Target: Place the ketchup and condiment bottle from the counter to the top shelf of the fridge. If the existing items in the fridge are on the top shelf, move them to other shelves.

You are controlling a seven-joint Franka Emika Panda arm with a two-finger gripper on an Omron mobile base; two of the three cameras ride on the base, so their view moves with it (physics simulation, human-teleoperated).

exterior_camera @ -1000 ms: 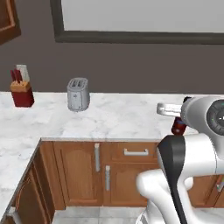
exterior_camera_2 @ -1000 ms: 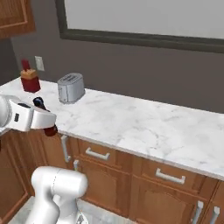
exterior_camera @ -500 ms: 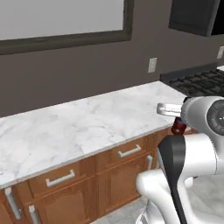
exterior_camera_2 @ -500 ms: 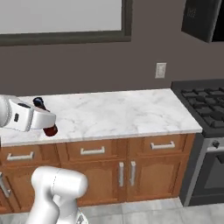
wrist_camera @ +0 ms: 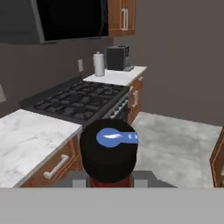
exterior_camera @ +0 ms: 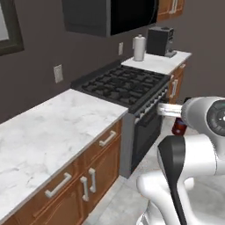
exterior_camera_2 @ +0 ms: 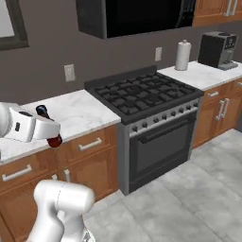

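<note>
Swinging right along the counter (exterior_camera_2: 71, 111), your base now faces the stove (exterior_camera_2: 142, 94) instead of the toaster; the gripper (exterior_camera_2: 49, 134) stays clamped on the condiment bottle (exterior_camera_2: 53, 139), carried off the counter toward the unseen fridge.

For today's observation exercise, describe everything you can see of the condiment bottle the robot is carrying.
The condiment bottle is small and dark red-brown, with a narrow neck and a round black cap bearing a blue mark on top. It looks glossy, like glass or plastic. It is off the counter, carried in the air, clamped in the shut gripper. In the right base view its cap end tilts up and to the left.
</note>
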